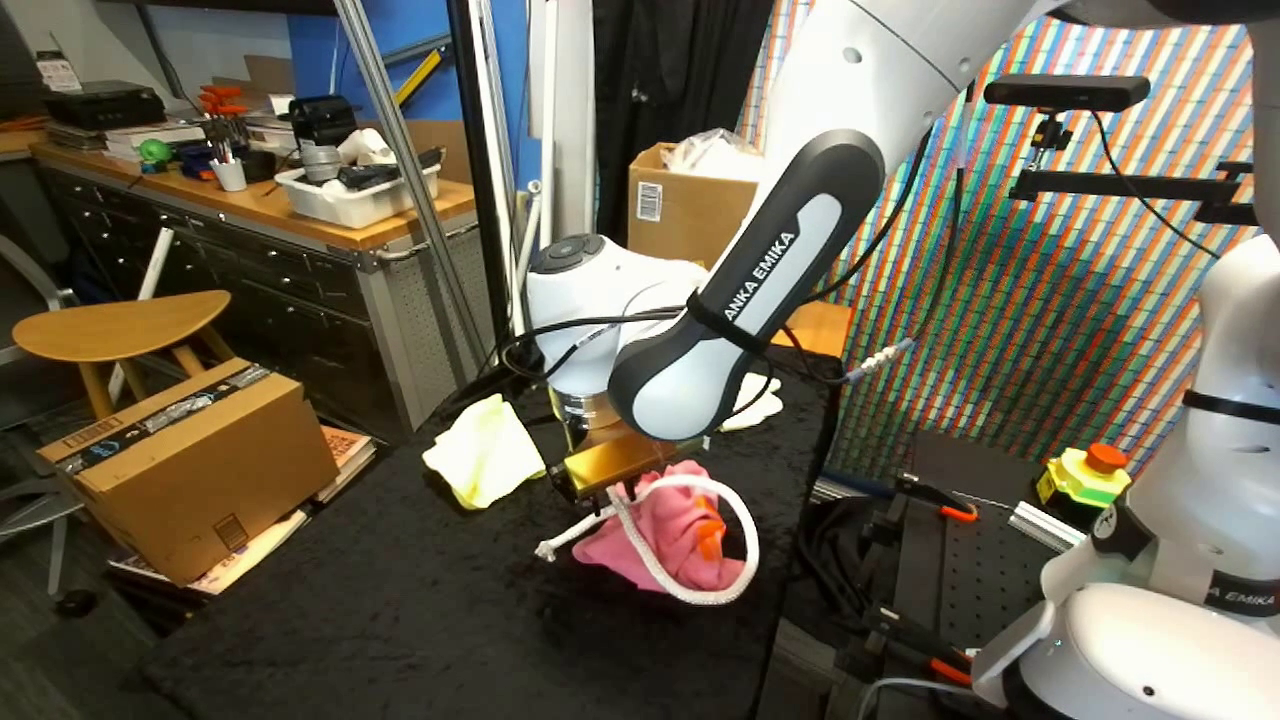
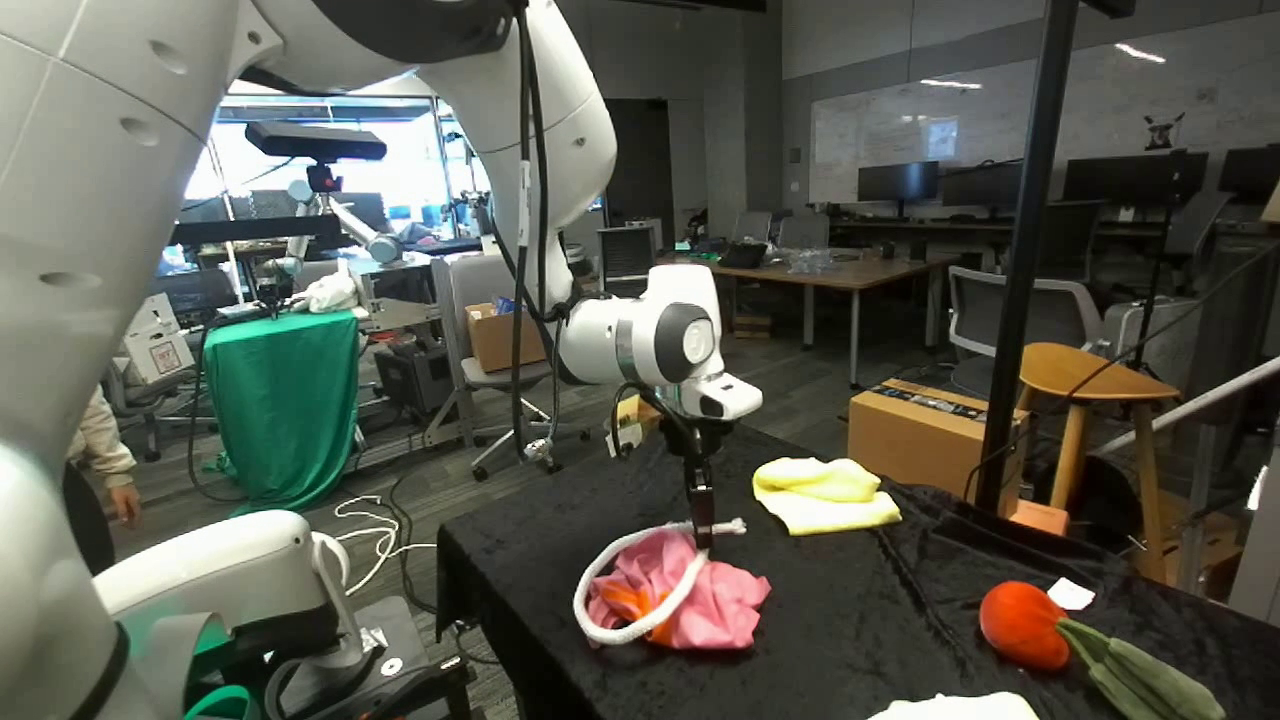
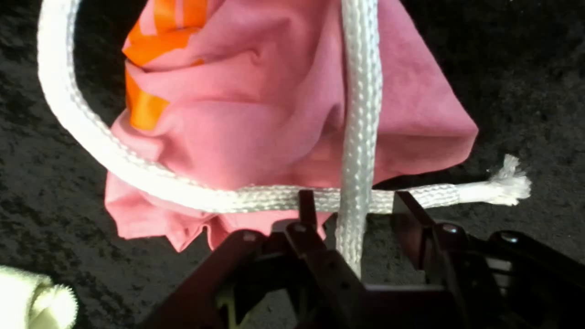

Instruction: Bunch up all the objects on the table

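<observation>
My gripper (image 3: 355, 196) hangs over the far edge of a crumpled pink cloth (image 3: 256, 114) with orange patches. Its fingers stand apart; one strand of the white rope (image 3: 361, 91) runs between them, with a gap on either side. The rope loops over the pink cloth, its frayed end beyond a finger. A pale yellow cloth (image 1: 485, 450) lies apart on the black-draped table (image 1: 420, 620). The white cloth (image 1: 755, 402) is partly behind the arm, and shows at the bottom edge (image 2: 955, 708) in an exterior view. A red-orange item (image 2: 1022, 625) with a green stalk (image 2: 1140, 665) lies farther off.
A small white scrap (image 2: 1070, 593) lies near the red-orange item. Beside the table are a cardboard box (image 1: 200, 470), a wooden stool (image 2: 1090, 372) and a dark upright pole (image 2: 1020, 250). A red stop button (image 1: 1106, 458) sits near the robot's base.
</observation>
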